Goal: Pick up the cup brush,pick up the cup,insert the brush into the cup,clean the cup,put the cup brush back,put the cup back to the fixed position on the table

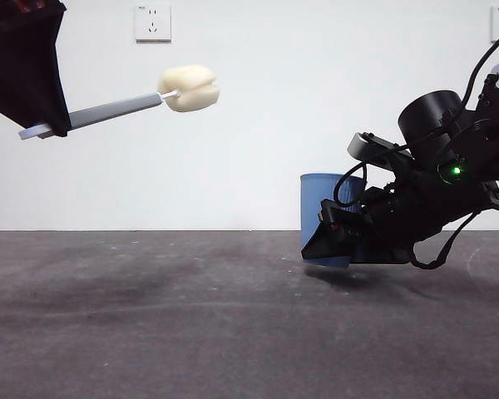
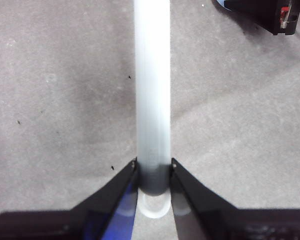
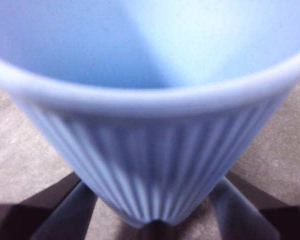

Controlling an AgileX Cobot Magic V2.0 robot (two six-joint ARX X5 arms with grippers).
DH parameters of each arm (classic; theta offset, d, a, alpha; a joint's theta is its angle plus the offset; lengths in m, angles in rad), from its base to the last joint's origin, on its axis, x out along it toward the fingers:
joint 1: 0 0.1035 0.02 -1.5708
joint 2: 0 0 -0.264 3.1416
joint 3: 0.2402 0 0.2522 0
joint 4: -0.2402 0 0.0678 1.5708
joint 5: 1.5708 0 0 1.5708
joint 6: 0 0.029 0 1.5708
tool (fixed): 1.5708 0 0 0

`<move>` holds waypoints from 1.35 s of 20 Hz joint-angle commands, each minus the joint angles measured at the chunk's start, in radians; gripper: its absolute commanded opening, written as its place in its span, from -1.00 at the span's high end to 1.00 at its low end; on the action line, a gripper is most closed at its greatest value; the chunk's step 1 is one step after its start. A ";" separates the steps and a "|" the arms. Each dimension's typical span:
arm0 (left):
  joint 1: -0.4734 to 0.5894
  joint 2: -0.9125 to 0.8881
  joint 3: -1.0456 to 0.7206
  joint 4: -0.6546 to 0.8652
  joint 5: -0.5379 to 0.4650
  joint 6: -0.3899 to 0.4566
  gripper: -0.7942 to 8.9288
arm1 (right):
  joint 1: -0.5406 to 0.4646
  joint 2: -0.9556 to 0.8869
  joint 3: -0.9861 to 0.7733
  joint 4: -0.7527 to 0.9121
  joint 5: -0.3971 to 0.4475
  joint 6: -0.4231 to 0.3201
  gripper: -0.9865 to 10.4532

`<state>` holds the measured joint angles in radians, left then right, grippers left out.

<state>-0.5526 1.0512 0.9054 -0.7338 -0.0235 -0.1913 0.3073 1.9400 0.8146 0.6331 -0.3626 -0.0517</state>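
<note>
My left gripper (image 2: 154, 172) is shut on the cup brush's grey handle (image 2: 152, 100), near its white looped end. In the front view the left gripper (image 1: 54, 125) holds the cup brush (image 1: 116, 110) high at the left, about level, with the cream-yellow sponge head (image 1: 189, 88) pointing right. My right gripper (image 3: 152, 210) is shut on the blue ribbed cup (image 3: 150, 150) around its lower part. In the front view the right gripper (image 1: 349, 237) holds the cup (image 1: 324, 208) upright, its base a little above the table (image 1: 191, 316), right of centre.
A white wall with a socket (image 1: 153, 22) stands behind the table. The right arm's body (image 1: 449, 183) fills the right side. The left wrist view shows the other arm's black edge (image 2: 270, 15) over the bare table.
</note>
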 commanded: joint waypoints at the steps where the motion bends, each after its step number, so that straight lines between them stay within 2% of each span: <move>1: -0.002 -0.002 0.002 0.003 -0.002 0.008 0.85 | 0.003 0.005 -0.009 0.010 0.003 0.009 0.68; 3: -0.002 -0.002 0.002 -0.001 -0.002 0.009 0.85 | 0.003 0.005 -0.009 0.010 0.002 0.008 0.87; 8: -0.001 -0.002 0.002 -0.019 -0.003 0.019 0.85 | 0.003 0.001 -0.009 0.001 -0.001 0.005 0.86; 11: -0.001 -0.002 0.002 -0.034 -0.003 0.050 0.85 | 0.013 -0.061 -0.009 -0.118 0.008 -0.049 0.86; 16: -0.001 -0.002 0.002 -0.064 0.000 0.140 0.85 | 0.046 -0.315 -0.008 -0.453 0.123 -0.183 0.86; 18: -0.001 -0.002 0.002 -0.091 0.000 0.180 0.85 | 0.060 -0.425 -0.008 -0.588 0.187 -0.198 0.86; 19: -0.001 -0.002 0.002 -0.105 0.000 0.198 0.85 | 0.066 -0.475 -0.008 -0.659 0.192 -0.221 0.86; 23: -0.002 -0.002 0.002 -0.172 0.003 0.281 0.85 | 0.090 -0.624 -0.007 -0.940 0.316 -0.293 0.86; 26: -0.002 -0.002 0.002 -0.239 0.001 0.388 0.85 | 0.113 -0.659 -0.007 -1.147 0.481 -0.397 0.86; 27: -0.003 -0.002 0.002 -0.246 0.003 0.398 0.85 | 0.124 -0.658 -0.007 -1.196 0.536 -0.417 0.86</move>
<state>-0.5529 1.0512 0.9054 -0.9840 -0.0231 0.1623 0.4282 1.2781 0.8120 -0.5705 0.1627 -0.4271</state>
